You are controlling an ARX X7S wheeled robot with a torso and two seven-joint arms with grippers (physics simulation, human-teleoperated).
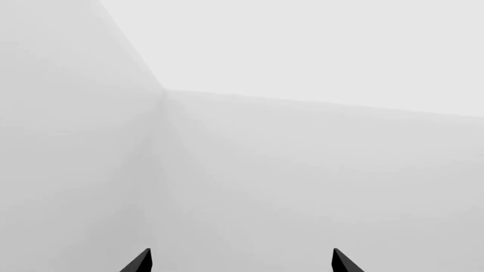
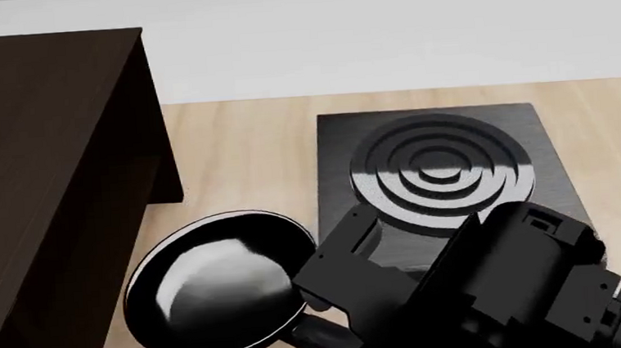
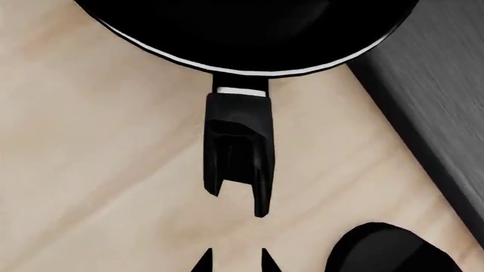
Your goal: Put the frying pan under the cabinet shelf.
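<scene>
Pan (image 2: 222,285) sits flat on the wood counter (image 2: 243,154), near-left of centre in the head view, just right of the cabinet (image 2: 49,184) and just left of the stove plate (image 2: 441,169). Its rim looks to nearly touch the plate's left edge; can't tell if they make contact. Pan is beside the cabinet, not under it. Handle (image 3: 238,153) runs from the pan's near-right side toward the robot; in the head view most of it is hidden by the right arm (image 2: 483,293).

Cabinet: big dark wood box along the left of the head view, flat top and right side panel visible. Its lower opening isn't visible from here.

Right gripper (image 3: 236,260): wrist view looks straight down the handle. Only the two tips show at the frame edge, close together with a narrow gap, near the handle's end. They're not touching the handle, nothing between them; jaws look nearly closed and empty. A dark rounded shape (image 3: 389,249) sits by the tips, can't identify it.

Left gripper (image 1: 240,262): not in the head view. Its wrist view shows only plain pale walls meeting at a corner, with two dark tips set wide apart, jaws open, holding nothing.
</scene>
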